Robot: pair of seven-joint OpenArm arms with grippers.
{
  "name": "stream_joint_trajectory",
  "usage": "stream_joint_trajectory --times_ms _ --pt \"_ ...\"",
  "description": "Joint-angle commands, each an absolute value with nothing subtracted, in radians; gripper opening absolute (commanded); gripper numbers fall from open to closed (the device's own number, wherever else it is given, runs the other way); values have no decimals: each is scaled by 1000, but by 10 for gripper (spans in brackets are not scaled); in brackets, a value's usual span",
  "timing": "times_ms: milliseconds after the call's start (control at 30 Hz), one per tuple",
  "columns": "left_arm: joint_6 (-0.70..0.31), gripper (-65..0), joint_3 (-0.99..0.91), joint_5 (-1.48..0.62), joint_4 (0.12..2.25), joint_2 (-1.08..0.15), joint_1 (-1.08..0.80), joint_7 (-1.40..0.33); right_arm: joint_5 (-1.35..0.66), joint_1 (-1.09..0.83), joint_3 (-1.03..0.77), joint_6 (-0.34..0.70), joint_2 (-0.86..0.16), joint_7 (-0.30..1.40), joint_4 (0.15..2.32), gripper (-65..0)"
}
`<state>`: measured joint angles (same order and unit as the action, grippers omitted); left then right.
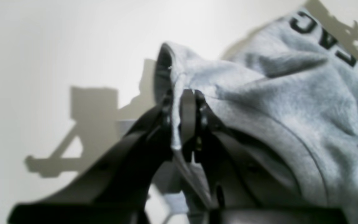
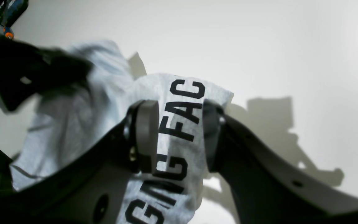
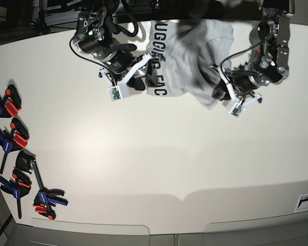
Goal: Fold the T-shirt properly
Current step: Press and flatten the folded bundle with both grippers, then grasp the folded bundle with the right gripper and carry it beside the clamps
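We see a wide cream-white table [image 3: 159, 169] filling almost the whole base view, and the T-shirt [image 3: 187, 54] lies bunched at its far edge, between the two arms. It is light heather grey, with black block lettering running down the strip that faces the left of that view; the rest of the cloth is plain, creased and folded over itself, with one corner hanging toward the near right.

The right gripper [image 2: 176, 133], on the left of the base view, hovers open above the lettered strip: in its wrist view the two pads stand apart with the printed fabric running beneath them, both pads well above the cloth. They are not pinching the cloth.

The left gripper [image 1: 179, 121], on the right of the base view, has its jaws drawn together on a thin raised fold of the T-shirt [image 1: 291, 102]; in its wrist view a narrow ridge of grey fabric is squeezed between the dark fingers [image 1: 187, 112] and rises above them to a small hem loop. Behind it the cloth swells up in a rumpled mound, with part of the lettering showing at the far right.

Along the left edge of the table we count several clamps [image 3: 15, 136] with blue and black bodies and red grips, lying well apart from the shirt
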<state>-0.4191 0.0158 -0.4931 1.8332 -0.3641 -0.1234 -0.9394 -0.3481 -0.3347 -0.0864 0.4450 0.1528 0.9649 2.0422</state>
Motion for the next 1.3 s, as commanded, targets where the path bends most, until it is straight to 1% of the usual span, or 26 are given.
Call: stream_joint_trajectory --times_ms 0,67,167,267,400,433,500,533,567,633,700,800,833,867,900,933,967,1000,1033,1167,1267 --pt "-413 -650 2 -498 1848 -380 -112 -920 -369 -328 -85 452 157 942 2059 -430" --pt "-392 -650 -8 -498 1847 -389 -117 -920 -369 -328 -85 452 157 942 2059 -430" --pt "-392 -650 -8 -496 1847 -397 -119 -920 -370 -327 -85 452 157 939 2059 -430" --pt "-392 -650 -8 -442 1847 -397 -119 -912 -369 -327 -85 452 157 939 2059 -430" --pt "-365 -650 -8 -385 1847 -397 -119 -913 -370 -327 -85 452 157 939 2059 -430" --pt "-365 -633 -8 -374 1847 -397 -119 -913 -370 -327 -85 452 157 938 2059 -430" --pt "-365 -449 -8 -367 1847 -397 -119 -913 -370 -327 -85 447 157 937 2059 -430" --pt "-365 -384 -8 -367 1847 -397 -118 -911 -369 -327 -85 442 157 934 2059 -430" --pt "-365 -361 -8 -366 1847 -397 -116 -905 -370 -327 -85 440 157 931 2059 -430" --pt "-364 -362 -17 -363 1851 -403 -116 -873 -370 -327 -85 441 157 924 2059 -430" --pt "-337 -363 -45 -364 1864 -406 -115 -847 -369 -322 -85 441 157 923 2060 -430" --pt "-327 -404 -103 -364 1893 -422 -116 -844 -370 -295 -85 443 157 924 2060 -430" --pt "-328 -428 -128 -364 1899 -428 -117 -847 -370 -280 -85 463 157 924 2060 -430" --pt "-328 -465 -153 -364 1900 -437 -119 -851 -373 -265 -84 508 157 925 2060 -437" --pt "-328 -523 -180 -366 1900 -446 -121 -859 -392 -252 -82 564 149 934 2060 -465" --pt "-328 -612 -210 -368 1900 -455 -130 -864 -425 -242 -72 615 134 948 2060 -512" --pt "-328 -650 -240 -371 1900 -466 -140 -863 -461 -233 -58 661 117 963 2060 -569" --pt "-327 -650 -272 -379 1900 -475 -157 -863 -492 -229 -36 698 98 976 2060 -630" --pt "-327 -650 -304 -400 1900 -484 -175 -863 -515 -229 -8 698 79 982 2060 -650" --pt "-326 -650 -423 -517 1900 -499 -276 -866 -523 -229 162 698 -3 1038 2059 -650" --pt "-329 -650 -467 -553 1900 -498 -355 -863 -418 -227 288 698 -50 1019 2057 -650"
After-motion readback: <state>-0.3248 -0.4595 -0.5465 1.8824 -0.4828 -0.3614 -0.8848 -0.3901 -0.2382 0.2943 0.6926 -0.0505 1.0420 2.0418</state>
